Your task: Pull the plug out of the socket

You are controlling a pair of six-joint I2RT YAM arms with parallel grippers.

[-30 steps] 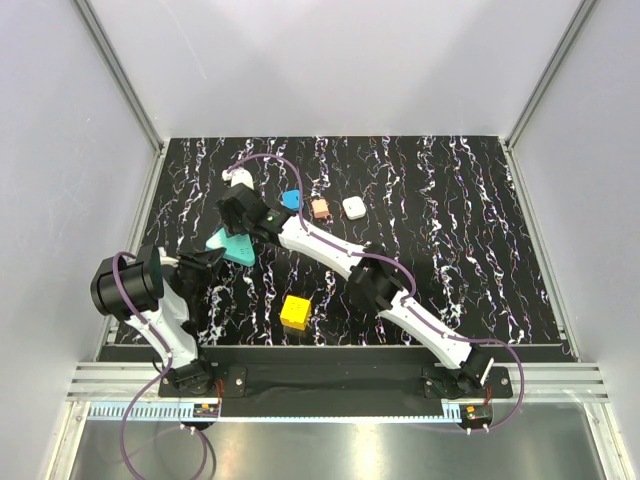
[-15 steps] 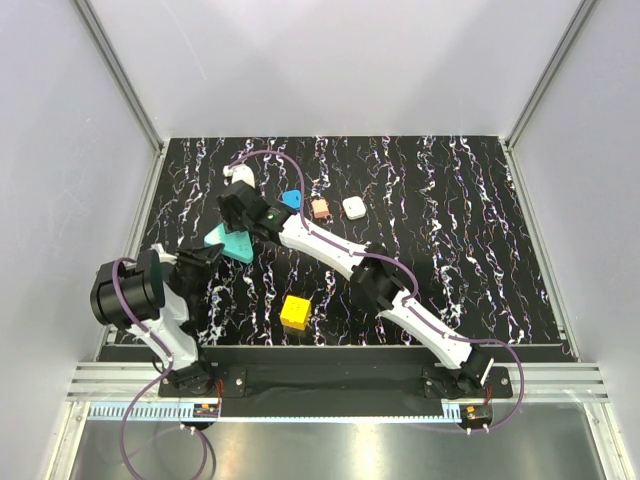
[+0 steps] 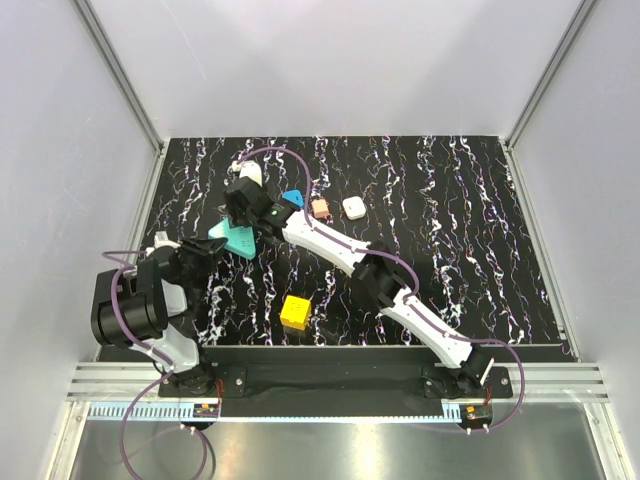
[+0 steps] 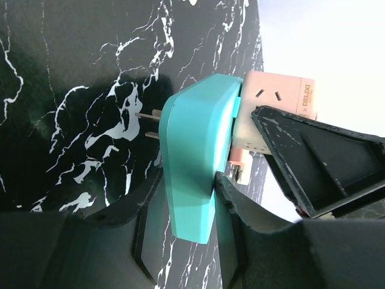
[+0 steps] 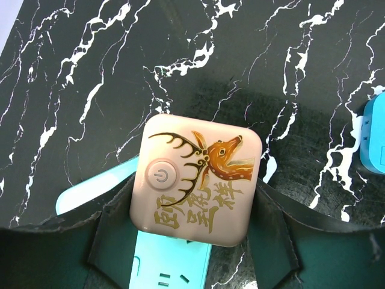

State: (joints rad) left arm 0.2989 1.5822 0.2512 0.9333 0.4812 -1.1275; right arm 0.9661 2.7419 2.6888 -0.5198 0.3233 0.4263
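Note:
The teal socket (image 4: 192,144) is held on edge above the black marbled table, its own metal prongs pointing away from the plug. My left gripper (image 4: 189,192) is shut on its lower end. The tan plug (image 4: 280,99) sits against the socket's face. I cannot tell whether its pins are still in. In the right wrist view the plug (image 5: 198,180) shows a deer mark and a power button, with the socket (image 5: 174,265) beneath. My right gripper (image 5: 192,205) is shut on the plug's sides. From above, the socket (image 3: 232,240) lies between the left gripper (image 3: 205,250) and the right gripper (image 3: 240,208), which hides the plug.
A small bright-blue block (image 3: 291,199) lies just right of the right gripper and shows in the right wrist view (image 5: 376,135). A salmon-orange block (image 3: 320,208) and a white rounded block (image 3: 353,207) lie further right. A yellow cube (image 3: 295,312) sits near the front. Grey walls enclose the table.
The left arm's elbow has swung back toward the near edge while its gripper keeps hold of the socket. The right gripper has shifted slightly right and away with the plug.

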